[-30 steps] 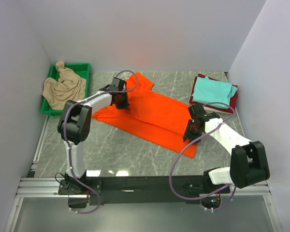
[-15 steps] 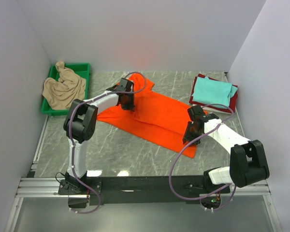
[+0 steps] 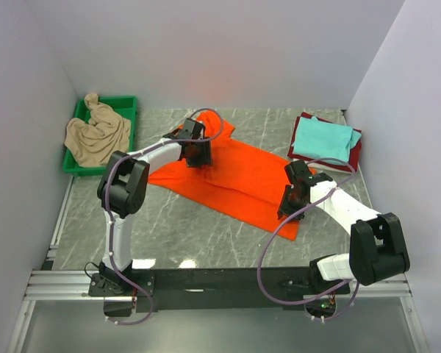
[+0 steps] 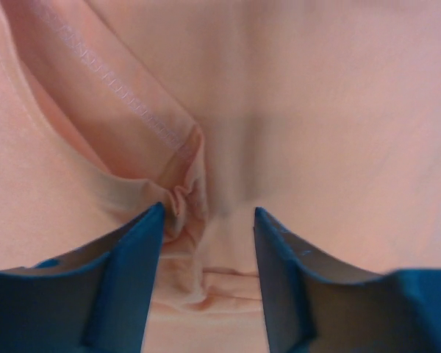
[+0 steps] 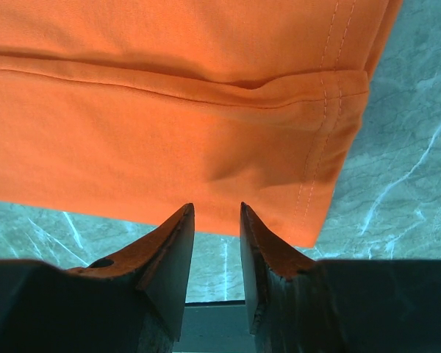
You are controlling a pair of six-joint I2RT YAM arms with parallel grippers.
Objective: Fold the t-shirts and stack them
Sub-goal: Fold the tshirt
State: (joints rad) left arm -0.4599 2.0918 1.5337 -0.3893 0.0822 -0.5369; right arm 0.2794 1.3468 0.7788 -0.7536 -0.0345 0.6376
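Note:
The bright orange t-shirt (image 3: 239,180) lies spread on the marble table, partly folded along its near side. My left gripper (image 3: 200,155) hovers low over its upper left part. In the left wrist view that gripper (image 4: 207,213) is open, with a small puckered ridge of orange cloth (image 4: 184,198) lying loose between the blue fingers (image 4: 136,254). My right gripper (image 3: 288,205) stands over the shirt's lower right hem. In the right wrist view it (image 5: 215,209) is open, with a narrow gap and nothing in it, just short of the hem (image 5: 309,198).
A green tray (image 3: 79,112) at the back left holds a crumpled beige t-shirt (image 3: 97,134). At the back right a folded teal t-shirt (image 3: 322,137) rests on a dark red one (image 3: 353,159). White walls close in the table on three sides.
My left gripper carried a pinch of orange cloth to the right over the shirt, then opened and let it go. The right arm shifted slightly and stays open.

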